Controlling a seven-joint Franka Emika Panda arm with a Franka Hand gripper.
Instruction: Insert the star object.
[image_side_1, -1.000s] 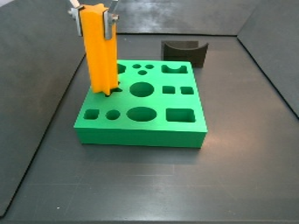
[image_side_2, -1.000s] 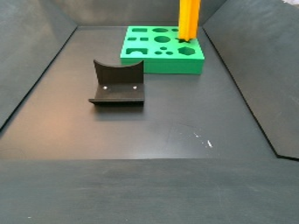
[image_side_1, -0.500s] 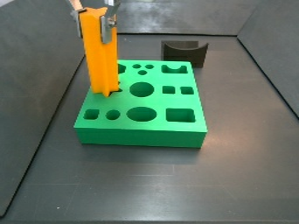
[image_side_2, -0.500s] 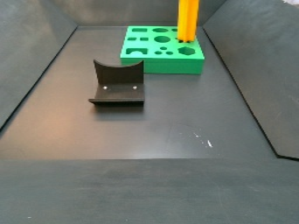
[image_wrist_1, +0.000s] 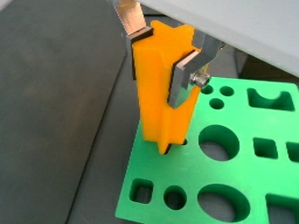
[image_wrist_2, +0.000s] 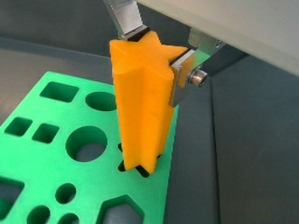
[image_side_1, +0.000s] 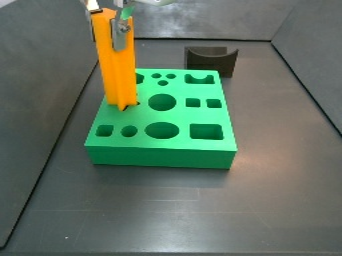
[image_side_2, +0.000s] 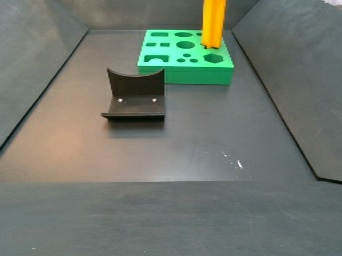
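Observation:
The star object (image_side_1: 115, 65) is a long orange fluted bar standing upright, its lower end over the star-shaped hole at the edge of the green block (image_side_1: 167, 130). It shows in both wrist views (image_wrist_1: 160, 96) (image_wrist_2: 142, 105) and in a side view (image_side_2: 214, 22). My gripper (image_wrist_1: 163, 48) is shut on the bar's upper end, one silver finger (image_wrist_1: 184, 77) on each side. It also shows in a wrist view (image_wrist_2: 149, 51). In a side view the gripper (image_side_1: 115, 22) is at the frame's top.
The green block (image_side_2: 187, 58) has several other shaped holes: round, square, arch. A dark grey notched block (image_side_1: 210, 58) stands behind it in a side view; it lies nearer the camera in a side view (image_side_2: 132, 97). Dark walls enclose the floor.
The bar and gripper have turned and shifted slightly over the star hole; the bar's top sits a little lower in the side view.

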